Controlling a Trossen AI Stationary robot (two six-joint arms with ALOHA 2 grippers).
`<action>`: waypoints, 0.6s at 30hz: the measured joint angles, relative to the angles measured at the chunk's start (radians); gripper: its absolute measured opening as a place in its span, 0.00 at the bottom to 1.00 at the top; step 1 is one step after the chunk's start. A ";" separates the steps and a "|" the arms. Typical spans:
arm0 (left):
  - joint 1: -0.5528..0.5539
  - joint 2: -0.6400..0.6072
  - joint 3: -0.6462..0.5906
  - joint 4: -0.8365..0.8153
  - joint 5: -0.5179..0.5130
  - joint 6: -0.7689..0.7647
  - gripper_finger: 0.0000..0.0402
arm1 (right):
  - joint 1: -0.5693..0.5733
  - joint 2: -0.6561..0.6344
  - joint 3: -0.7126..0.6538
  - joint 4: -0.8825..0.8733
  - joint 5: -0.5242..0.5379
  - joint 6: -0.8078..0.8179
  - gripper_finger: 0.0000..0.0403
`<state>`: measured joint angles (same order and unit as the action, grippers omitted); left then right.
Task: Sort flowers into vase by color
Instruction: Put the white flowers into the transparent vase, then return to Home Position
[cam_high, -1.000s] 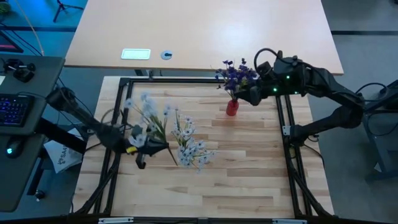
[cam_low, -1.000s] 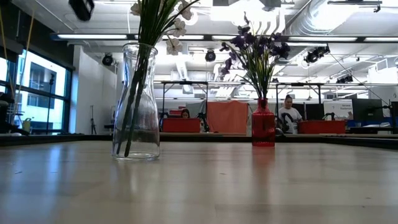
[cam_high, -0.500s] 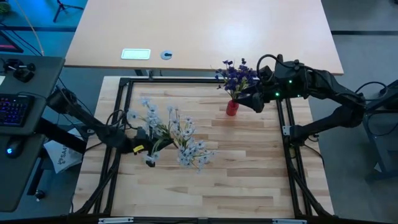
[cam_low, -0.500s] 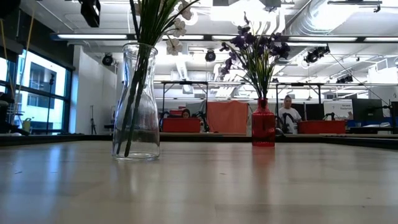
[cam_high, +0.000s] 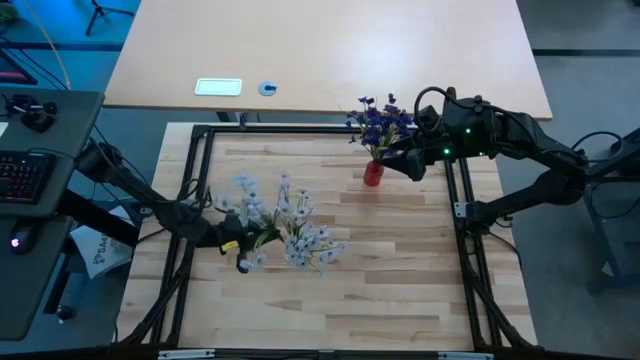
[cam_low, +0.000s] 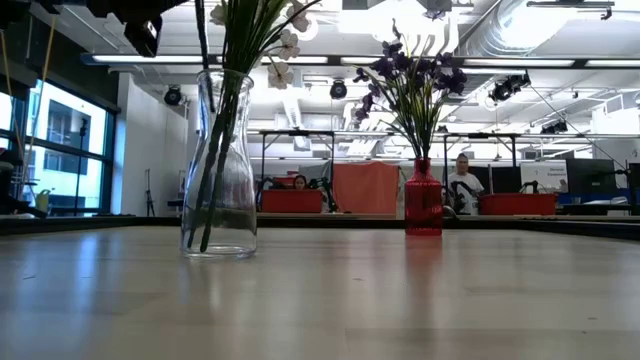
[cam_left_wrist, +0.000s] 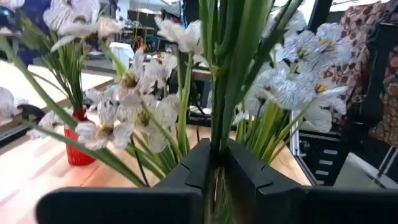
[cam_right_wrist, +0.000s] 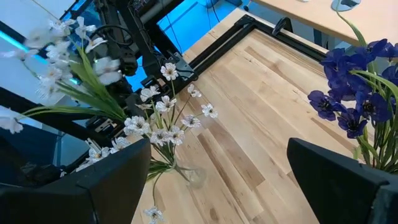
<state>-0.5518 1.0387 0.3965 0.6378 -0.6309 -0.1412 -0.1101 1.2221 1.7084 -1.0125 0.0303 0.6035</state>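
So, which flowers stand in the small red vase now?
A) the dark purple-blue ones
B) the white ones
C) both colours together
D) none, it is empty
A: in the low view only purple-blue flowers rise from the red vase, while white flowers stand in the clear glass vase.

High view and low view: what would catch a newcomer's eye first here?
The white flowers spilling from the clear glass vase at the table's left-centre, where the left hand is shut on a white sprig's stems. Next, the purple flowers in the small red vase near the far edge, with the right hand, open, beside them.
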 joint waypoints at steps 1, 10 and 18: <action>0.000 -0.005 0.000 -0.013 0.000 -0.013 0.08 | 0.000 0.000 0.000 0.000 0.000 0.000 0.93; 0.001 -0.044 0.043 -0.221 0.074 -0.130 0.32 | 0.000 0.000 0.000 0.000 0.022 -0.002 0.93; 0.001 -0.048 0.235 -0.621 0.171 -0.147 0.52 | 0.000 0.000 0.000 0.000 0.022 -0.002 0.93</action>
<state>-0.5510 0.9905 0.6314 0.0168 -0.4596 -0.2879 -0.1101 1.2221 1.7081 -1.0122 0.0521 0.6014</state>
